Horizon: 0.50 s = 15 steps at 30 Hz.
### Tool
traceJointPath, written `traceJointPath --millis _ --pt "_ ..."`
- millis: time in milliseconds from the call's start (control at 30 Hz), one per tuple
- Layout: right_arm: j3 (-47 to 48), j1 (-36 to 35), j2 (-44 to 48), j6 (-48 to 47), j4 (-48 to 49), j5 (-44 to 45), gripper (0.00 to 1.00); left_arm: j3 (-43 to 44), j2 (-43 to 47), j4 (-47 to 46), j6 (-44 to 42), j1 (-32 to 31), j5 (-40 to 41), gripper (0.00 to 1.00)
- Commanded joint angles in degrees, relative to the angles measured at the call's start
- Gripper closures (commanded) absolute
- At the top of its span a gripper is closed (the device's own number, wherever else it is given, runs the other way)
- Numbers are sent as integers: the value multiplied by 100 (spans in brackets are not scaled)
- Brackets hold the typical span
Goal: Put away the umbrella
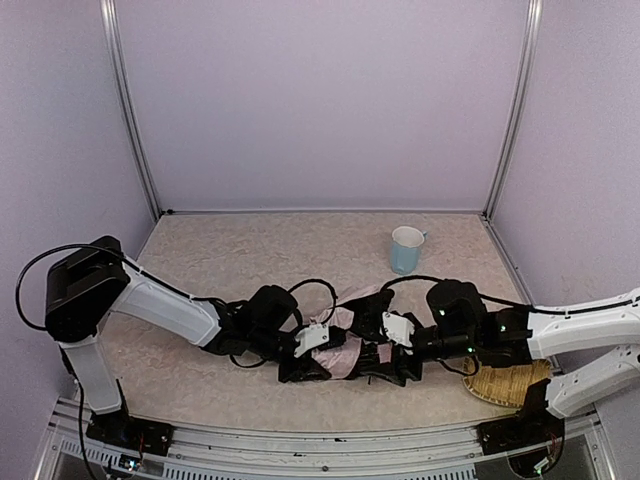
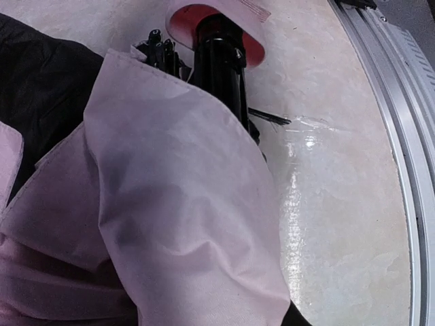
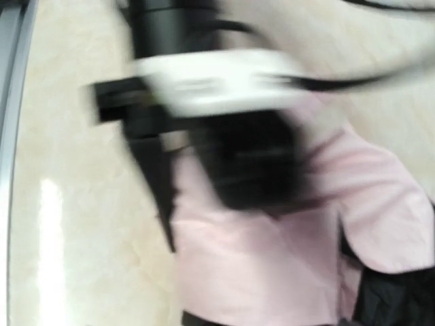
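The umbrella (image 1: 345, 350) lies crumpled at the table's near middle, pale pink fabric with black lining showing. My left gripper (image 1: 316, 350) grips it, and my right gripper (image 1: 388, 345) is opening above the table. In the left wrist view pink fabric (image 2: 183, 204) drapes over my jaws and hides them; the black shaft (image 2: 221, 68) runs up to a round pink end piece (image 2: 182, 19). The right wrist view is blurred: pink fabric (image 3: 272, 258) fills the lower part and hides my jaws, and the left arm's wrist (image 3: 211, 81) is just beyond.
A light-blue cup (image 1: 406, 250) stands upright behind the umbrella to the right. A woven bamboo tray (image 1: 505, 383) lies at the near right, partly under the right arm. The table's metal front rail (image 2: 401, 136) runs close by the umbrella.
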State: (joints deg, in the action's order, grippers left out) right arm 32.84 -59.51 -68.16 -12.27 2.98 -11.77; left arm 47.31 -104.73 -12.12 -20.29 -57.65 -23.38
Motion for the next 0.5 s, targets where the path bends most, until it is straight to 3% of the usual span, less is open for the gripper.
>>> traceJointPath --millis 0,233,467 --pt "-394 -689 -97 -1432 902 1334 24 162 -522 1326 415 167 -776 96" --pt "61 -1124 -1426 -2681 1081 2813 19 618 -861 1928 384 348 -1234 97" --pt "8 -1122 -1952 -3046 1690 3213 15 819 -1103 2332 153 368 -1496 97"
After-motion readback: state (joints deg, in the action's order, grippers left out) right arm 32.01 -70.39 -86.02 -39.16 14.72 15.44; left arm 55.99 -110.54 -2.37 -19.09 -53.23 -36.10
